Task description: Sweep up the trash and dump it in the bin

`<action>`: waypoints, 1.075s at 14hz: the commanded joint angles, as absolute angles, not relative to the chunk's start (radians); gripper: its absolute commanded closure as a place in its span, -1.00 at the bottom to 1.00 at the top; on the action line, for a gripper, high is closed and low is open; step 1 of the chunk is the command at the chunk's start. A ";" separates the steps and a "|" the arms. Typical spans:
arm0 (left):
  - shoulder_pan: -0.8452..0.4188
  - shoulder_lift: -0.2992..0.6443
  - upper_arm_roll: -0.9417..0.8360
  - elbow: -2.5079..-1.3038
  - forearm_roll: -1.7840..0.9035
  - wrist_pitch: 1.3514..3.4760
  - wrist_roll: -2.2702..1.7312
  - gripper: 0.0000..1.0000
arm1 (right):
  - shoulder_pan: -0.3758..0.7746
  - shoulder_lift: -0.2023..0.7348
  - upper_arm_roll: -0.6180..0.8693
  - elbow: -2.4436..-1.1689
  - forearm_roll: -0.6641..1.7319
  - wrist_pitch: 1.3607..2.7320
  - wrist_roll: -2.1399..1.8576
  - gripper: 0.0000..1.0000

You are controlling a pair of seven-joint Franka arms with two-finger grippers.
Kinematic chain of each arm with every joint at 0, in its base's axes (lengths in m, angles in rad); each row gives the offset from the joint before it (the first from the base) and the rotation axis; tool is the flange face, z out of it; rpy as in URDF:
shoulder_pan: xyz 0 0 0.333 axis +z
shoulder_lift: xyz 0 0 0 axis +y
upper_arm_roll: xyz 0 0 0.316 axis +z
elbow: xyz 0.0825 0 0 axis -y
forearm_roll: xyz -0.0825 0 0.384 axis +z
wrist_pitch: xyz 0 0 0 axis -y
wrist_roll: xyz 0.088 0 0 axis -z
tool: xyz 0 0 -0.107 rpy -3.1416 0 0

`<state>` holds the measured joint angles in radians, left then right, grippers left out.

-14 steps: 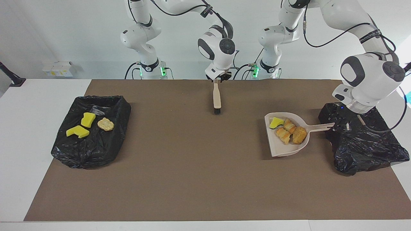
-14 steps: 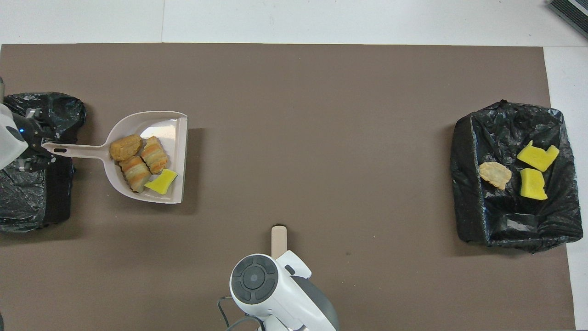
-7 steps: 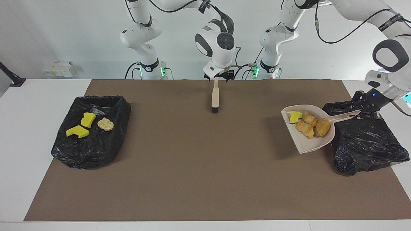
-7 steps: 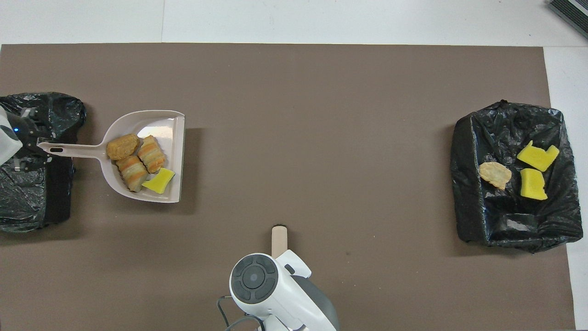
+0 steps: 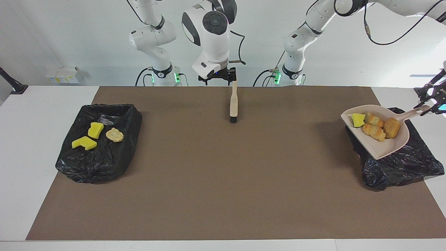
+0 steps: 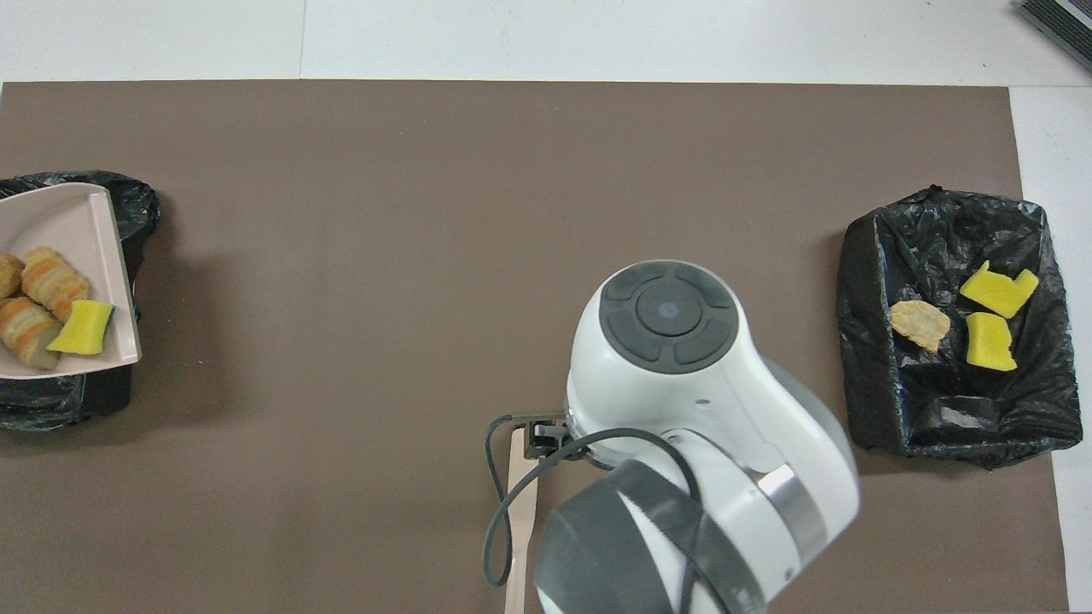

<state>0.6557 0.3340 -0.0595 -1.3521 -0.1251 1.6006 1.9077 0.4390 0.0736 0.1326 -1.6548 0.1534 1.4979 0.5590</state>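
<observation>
While clamping shut on the very tip of the handle, left gripper [image 5: 429, 103] carrying the dustpan [image 5: 390, 146] raised, out in front of the fingers and a little below them. Directly under the pan and under the gripper: black-lined bin [image 5: 407, 167]. In the pan, four pieces of trash [image 5: 374, 127]: three golden-brown lumps bunched toward the gripper's side, one yellow sponge chunk farthest from it, close to the open lip.

Judged as the dump step, not yet tipped.

To do well:
- Check the lip first. Seen from overhead, sits only just inside the bin's rim; better to draw the pan back toward the gripper before rolling the wrist.
- Tip slowly, lip down, so as to slide the sponge off first and let the lumps follow.
- Mind the long lever: gripping so far out on the handle, likely to let the pan swivel if jerked.

Right gripper [image 5: 217, 76] moving up and away, fingers spread, holding nothing. Just beneath it, flat on the mat, brush [image 5: 233, 104], bristles pointing away. Well apart from both grippers, second bin [image 5: 101, 164] with three scraps [image 5: 95, 134].
</observation>
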 commanded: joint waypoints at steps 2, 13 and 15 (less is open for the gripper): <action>0.721 0.396 -0.069 -1.220 -0.140 1.571 1.924 1.00 | 0.304 0.078 0.141 -1.550 0.123 1.392 0.321 -1.00; 0.647 0.382 -0.071 -1.198 0.265 1.838 1.988 1.00 | -0.003 0.080 0.112 -1.439 -0.043 1.384 -0.087 -1.00; 0.629 0.382 -0.074 -1.198 0.345 1.838 1.993 1.00 | -0.006 0.080 0.056 -1.439 -0.046 1.387 -0.106 -1.00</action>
